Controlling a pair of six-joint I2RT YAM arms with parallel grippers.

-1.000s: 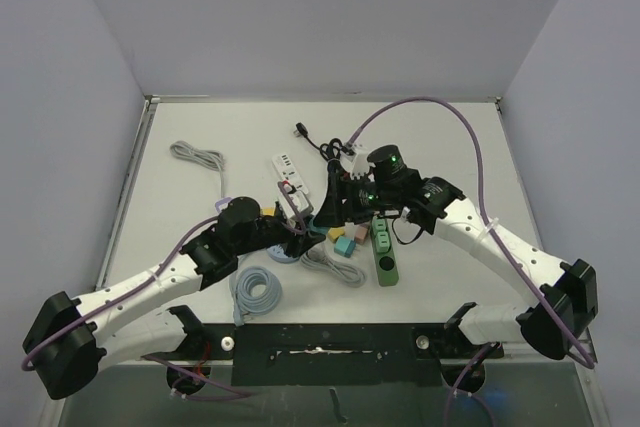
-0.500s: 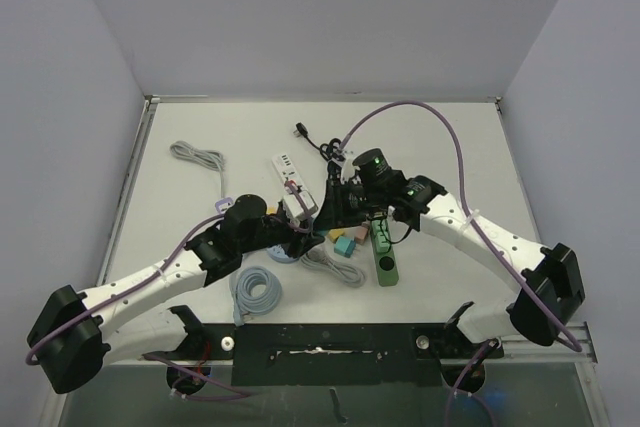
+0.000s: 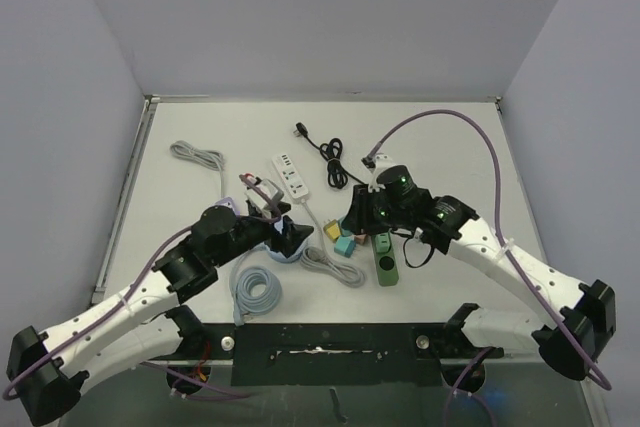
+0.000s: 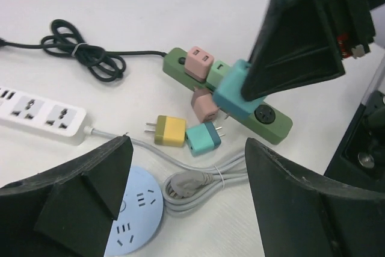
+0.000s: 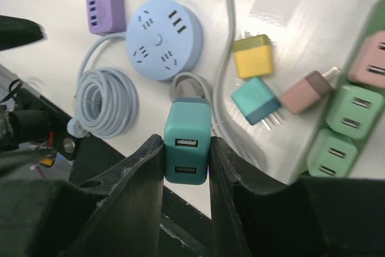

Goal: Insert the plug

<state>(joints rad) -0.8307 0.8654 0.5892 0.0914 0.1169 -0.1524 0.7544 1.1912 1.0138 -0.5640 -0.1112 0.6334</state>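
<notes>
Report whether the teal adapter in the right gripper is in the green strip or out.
Out. The right gripper clamps the teal adapter off to one side of the green strip, not seated in it.

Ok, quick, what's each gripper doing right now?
Left gripper: open, holding nothing.
Right gripper: closed on the teal boxy plastic USB charger plug.

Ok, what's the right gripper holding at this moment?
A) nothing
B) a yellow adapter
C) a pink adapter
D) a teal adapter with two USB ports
D: in the right wrist view the right gripper is clamped on the sides of the teal adapter, whose two USB ports face the camera.
</notes>
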